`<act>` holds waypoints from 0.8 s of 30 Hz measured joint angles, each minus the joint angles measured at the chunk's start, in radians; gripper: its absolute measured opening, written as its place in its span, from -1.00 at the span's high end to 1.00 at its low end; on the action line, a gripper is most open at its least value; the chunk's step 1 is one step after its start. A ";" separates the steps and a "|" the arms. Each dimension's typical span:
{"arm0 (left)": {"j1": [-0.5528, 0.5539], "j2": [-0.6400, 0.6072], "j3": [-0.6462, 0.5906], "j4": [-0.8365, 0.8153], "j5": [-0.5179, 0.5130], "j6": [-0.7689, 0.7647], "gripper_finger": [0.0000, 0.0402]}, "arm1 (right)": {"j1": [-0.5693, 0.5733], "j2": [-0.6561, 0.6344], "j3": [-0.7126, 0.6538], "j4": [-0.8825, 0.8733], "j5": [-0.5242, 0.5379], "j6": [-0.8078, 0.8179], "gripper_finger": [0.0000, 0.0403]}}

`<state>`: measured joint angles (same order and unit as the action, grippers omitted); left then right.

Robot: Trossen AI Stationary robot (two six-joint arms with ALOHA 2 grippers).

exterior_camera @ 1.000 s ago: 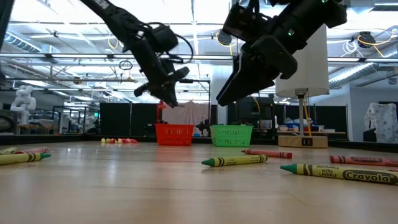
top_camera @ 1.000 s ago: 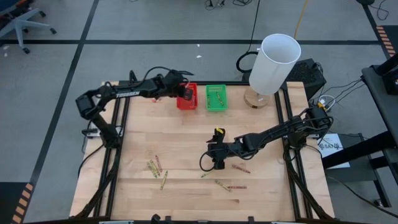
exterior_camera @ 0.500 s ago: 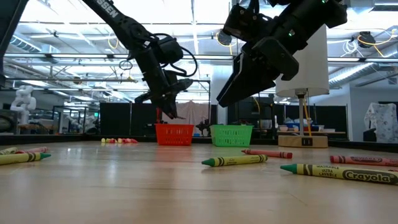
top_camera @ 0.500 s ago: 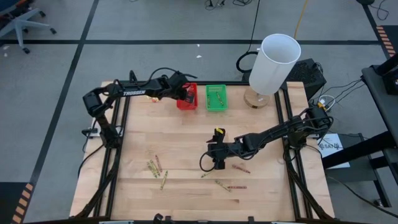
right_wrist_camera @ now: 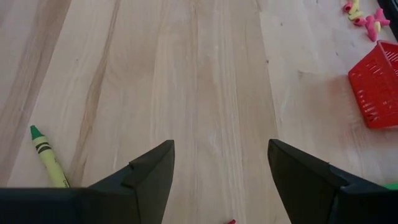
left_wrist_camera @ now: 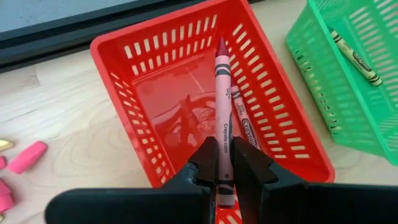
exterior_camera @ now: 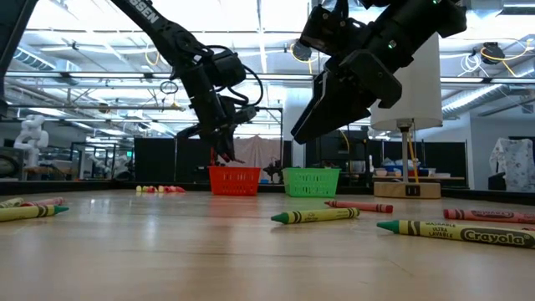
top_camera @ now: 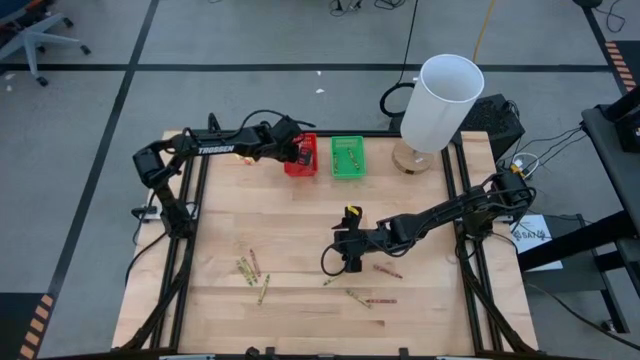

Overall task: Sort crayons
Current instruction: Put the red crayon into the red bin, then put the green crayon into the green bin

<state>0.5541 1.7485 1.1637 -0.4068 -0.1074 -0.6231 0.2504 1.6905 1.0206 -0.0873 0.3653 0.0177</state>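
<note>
Baskets sit side by side at the table's far edge: we see the red basket (left_wrist_camera: pixel 155 93) with a red crayon (left_wrist_camera: pixel 245 127) lying inside, and the green basket (left_wrist_camera: pixel 348 74) with a green crayon (left_wrist_camera: pixel 356 57). Our left gripper (left_wrist_camera: pixel 225 163) pinches another red crayon (left_wrist_camera: pixel 222 99) above the red basket; the right gripper (right_wrist_camera: pixel 217 171) hangs wide open and empty over mid-table, loose crayons (top_camera: pixel 250 268) nearby.

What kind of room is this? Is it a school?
Probably a robot lab, not a school: two dark robot arms on a framed wooden table, taped floor lines, and big ceiling ducts behind.
</note>
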 joint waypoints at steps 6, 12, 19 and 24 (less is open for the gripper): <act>-0.004 0.021 0.000 0.005 0.000 0.000 0.85 | 0.000 0.000 0.000 0.001 0.000 -0.004 -0.20; -0.018 0.063 -0.001 0.012 0.021 0.017 0.70 | 0.000 0.000 0.000 0.000 -0.001 -0.009 -0.20; -0.020 0.067 0.003 0.034 0.022 0.026 0.35 | 0.000 0.000 0.000 0.000 -0.002 -0.014 -0.20; -0.028 -0.005 0.050 -0.012 0.032 0.107 0.23 | 0.000 0.000 0.000 -0.014 -0.002 -0.008 -0.20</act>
<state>0.5264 1.7434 1.2137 -0.4188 -0.0754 -0.5164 0.2504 1.6901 1.0206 -0.1009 0.3631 0.0094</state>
